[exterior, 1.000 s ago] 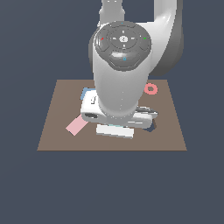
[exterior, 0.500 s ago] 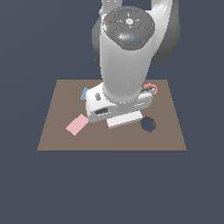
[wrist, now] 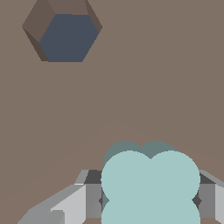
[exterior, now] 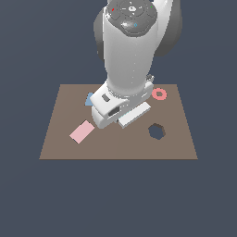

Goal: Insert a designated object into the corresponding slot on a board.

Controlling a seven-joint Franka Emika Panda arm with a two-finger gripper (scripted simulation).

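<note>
In the wrist view the designated object (wrist: 150, 183), a pale teal clover-shaped piece, sits between my gripper's (wrist: 150, 202) grey fingers (wrist: 92, 199), just above the brown board (wrist: 144, 87). The fingers press its two sides, so the gripper is shut on it. The clover slot is hidden in both views. In the exterior view my hand (exterior: 121, 111) hangs low over the middle of the board (exterior: 65, 148), and the arm covers the piece.
A dark hexagonal hole (exterior: 157, 131) (wrist: 65, 37) lies toward the exterior view's right of the hand. A pink rectangle (exterior: 82, 131) and a blue square (exterior: 89, 98) lie on the exterior view's left. A red ring (exterior: 159, 94) rests near the far right corner.
The arm has swung and the hand has turned over the board's middle. The hexagonal hole still shows beside the hand.
</note>
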